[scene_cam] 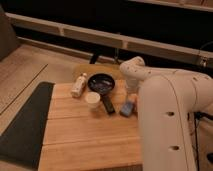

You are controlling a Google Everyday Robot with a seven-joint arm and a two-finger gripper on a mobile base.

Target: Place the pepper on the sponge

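The blue-grey sponge (127, 108) lies on the wooden table (85, 135), near its right edge and just right of the pan handle. My gripper (131, 95) points down right above the sponge, at the end of the big white arm that fills the right side. No orange-red spot of the pepper shows at the gripper's tip just over the sponge. Whether the pepper touches the sponge is hidden by the arm.
A black pan (101, 82) sits at the back of the table, its dark handle (108, 104) pointing forward. A cream cup (92, 99) stands left of the handle. A pale bottle (78, 85) lies further left. A dark mat (25, 125) borders the table's left side.
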